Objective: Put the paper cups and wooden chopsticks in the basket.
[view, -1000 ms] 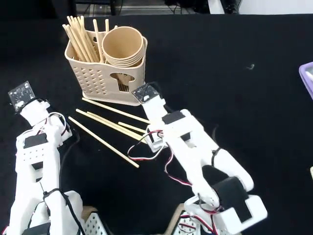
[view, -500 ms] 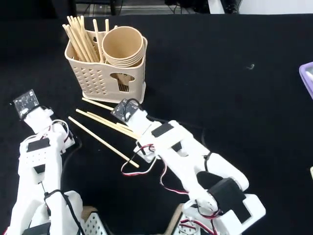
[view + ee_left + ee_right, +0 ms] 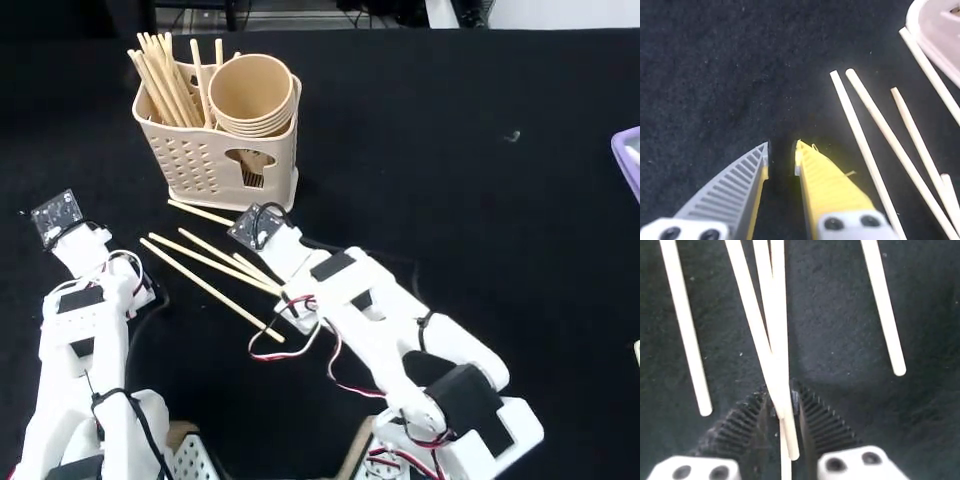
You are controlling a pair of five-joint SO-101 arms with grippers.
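A black cloth-covered table (image 3: 500, 240) spans the scene. 1 corner of a pale purple plastic tray (image 3: 629, 158) sits at its edge, and 1 small grey speck (image 3: 513, 135) lies on the cloth, well apart from the tray.

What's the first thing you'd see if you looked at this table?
The tan basket at the far side, stuffed with stacked paper cups and upright chopsticks. Then the loose chopsticks lying on the black table in front of it, with the right pincer closed on a couple of them.
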